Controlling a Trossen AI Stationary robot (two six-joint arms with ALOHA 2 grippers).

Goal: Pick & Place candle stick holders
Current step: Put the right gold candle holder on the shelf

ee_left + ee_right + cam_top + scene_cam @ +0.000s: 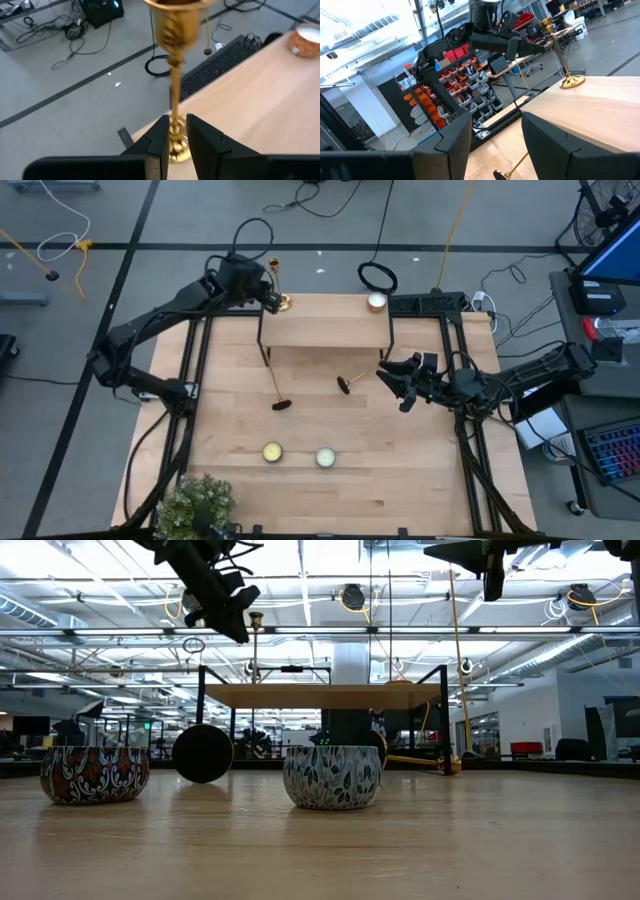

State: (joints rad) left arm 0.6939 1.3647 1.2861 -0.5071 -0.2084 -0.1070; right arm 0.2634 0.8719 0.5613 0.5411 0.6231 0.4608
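1. The left gripper [174, 137] sits at the back left corner of the raised shelf [325, 330]. Its fingers are a little apart and clear of the thin stem of a gold candle stick holder [174, 75].
2. It should just move on away, so the tall holder does not tip.
3. The holder is shiny gold and stands upright on its round base.
4. The right gripper [405, 385] waits, open and empty, above the table [400, 470].

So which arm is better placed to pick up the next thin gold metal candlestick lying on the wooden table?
Right. The right gripper hovers open beside the lying gold candlestick; the left gripper is up at the raised shelf.
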